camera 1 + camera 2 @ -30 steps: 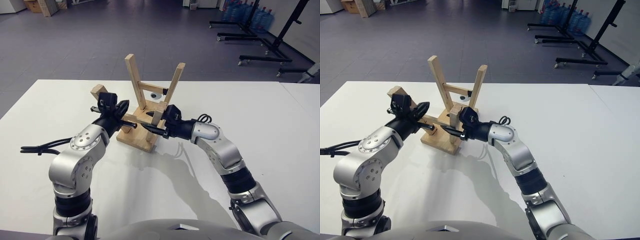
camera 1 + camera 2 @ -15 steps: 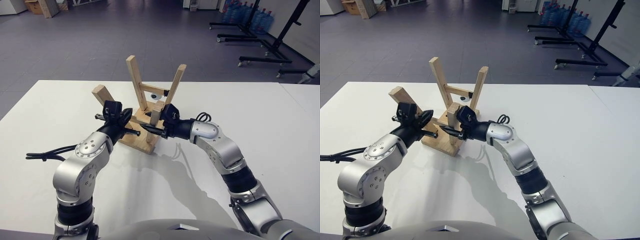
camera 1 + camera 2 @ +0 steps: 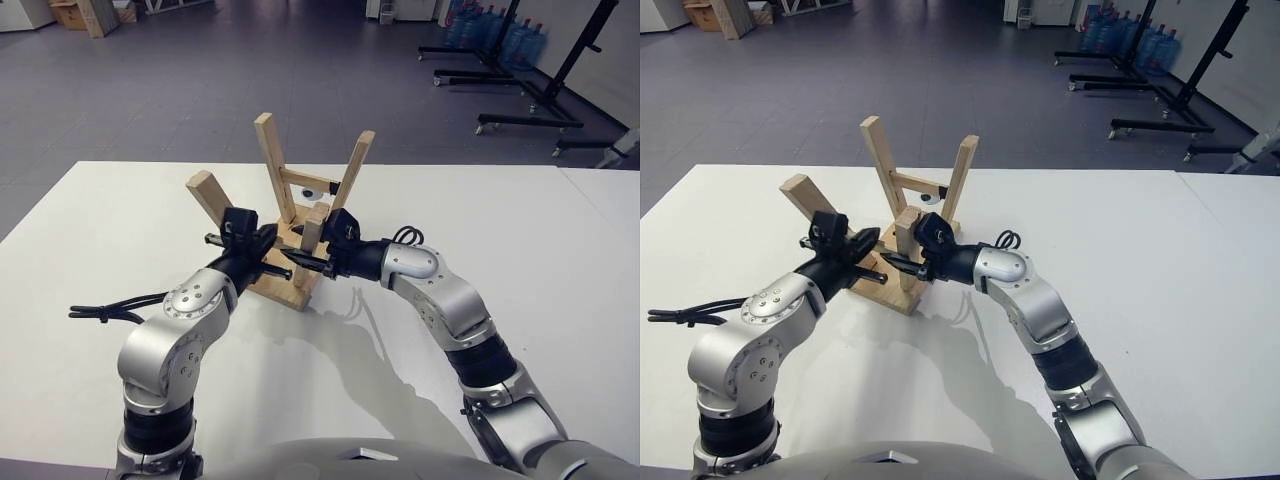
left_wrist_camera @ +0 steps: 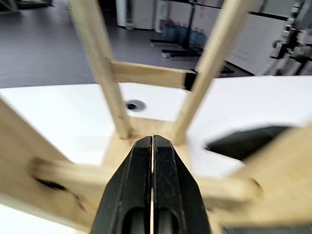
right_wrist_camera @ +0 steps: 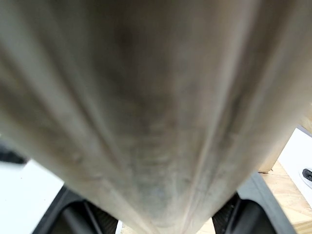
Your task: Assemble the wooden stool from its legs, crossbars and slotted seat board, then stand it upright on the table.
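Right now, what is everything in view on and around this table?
table: one, white, under everything.
seat board: one, pale wood, flat on the table.
legs: four, pale wood, rising from the seat board.
crossbars: two, pale wood, one joining each pair of legs.
stands: several, black, on the floor far right.
water bottles: several, blue, behind the stands.
left gripper: one, black, shut, at the near crossbar.
right gripper: one, black, by the near right leg.
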Tool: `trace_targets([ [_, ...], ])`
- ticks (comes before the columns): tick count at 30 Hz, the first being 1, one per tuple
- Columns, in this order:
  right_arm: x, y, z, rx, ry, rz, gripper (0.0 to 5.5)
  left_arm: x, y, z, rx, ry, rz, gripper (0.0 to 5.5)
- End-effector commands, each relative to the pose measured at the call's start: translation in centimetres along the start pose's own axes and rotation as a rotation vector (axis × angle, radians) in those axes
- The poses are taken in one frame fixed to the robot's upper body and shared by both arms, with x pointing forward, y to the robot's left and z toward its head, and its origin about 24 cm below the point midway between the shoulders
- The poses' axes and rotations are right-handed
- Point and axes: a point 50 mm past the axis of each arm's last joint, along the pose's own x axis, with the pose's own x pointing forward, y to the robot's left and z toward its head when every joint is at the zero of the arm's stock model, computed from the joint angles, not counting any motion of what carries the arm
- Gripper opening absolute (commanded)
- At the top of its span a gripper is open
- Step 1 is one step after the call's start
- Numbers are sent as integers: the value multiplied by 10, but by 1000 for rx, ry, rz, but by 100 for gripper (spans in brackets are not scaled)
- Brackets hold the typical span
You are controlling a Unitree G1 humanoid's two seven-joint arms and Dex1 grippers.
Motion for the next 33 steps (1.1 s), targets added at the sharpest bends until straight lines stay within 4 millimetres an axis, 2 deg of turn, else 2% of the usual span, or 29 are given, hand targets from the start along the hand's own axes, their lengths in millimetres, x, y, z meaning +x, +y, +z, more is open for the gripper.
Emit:
trace_targets([
  [1, -11, 1, -45, 130, 242, -15, 206, 2, 6, 30, 24, -86, 24, 4],
  [5, -11, 3, -47, 135, 253, -9, 206, 2, 5, 53, 19, -151, 25, 4],
  [7, -11, 4, -48, 137, 259, -6, 206, 4, 2, 35, -5, -87, 17, 4],
  [9, -11, 5, -49, 141, 266, -3, 206, 4, 1, -7, -21, 55, 1, 4],
  [11, -11, 5, -50, 142, 270, -1, 206, 1, -1, -33, -22, 137, -19, 4],
  [13, -12, 5, -50, 143, 273, -2, 206, 1, 0, -18, -30, 73, -24, 4],
  [18, -14, 5, -50, 144, 284, 0, 206, 4, 7, 55, -9, -176, 10, 4],
  [20, -14, 5, -51, 145, 285, 1, 206, 4, 4, 70, -19, -220, 3, 4],
  [22, -14, 6, -51, 148, 286, 0, 206, 5, 1, 56, -37, -164, -4, 4],
  [26, -14, 6, -52, 155, 292, 0, 206, 8, 1, -36, -55, 138, -10, 4],
  [27, -13, 6, -52, 156, 294, 2, 206, 7, 3, -50, -52, 176, -4, 4],
  [28, -13, 6, -52, 156, 297, 5, 206, 5, 5, -50, -59, 169, 1, 4],
  [29, -13, 6, -52, 155, 299, 7, 206, 4, 7, -45, -56, 140, 6, 4],
  [33, -16, 3, -52, 154, 308, -1, 206, 2, 25, 28, -4, -106, 54, 4],
])
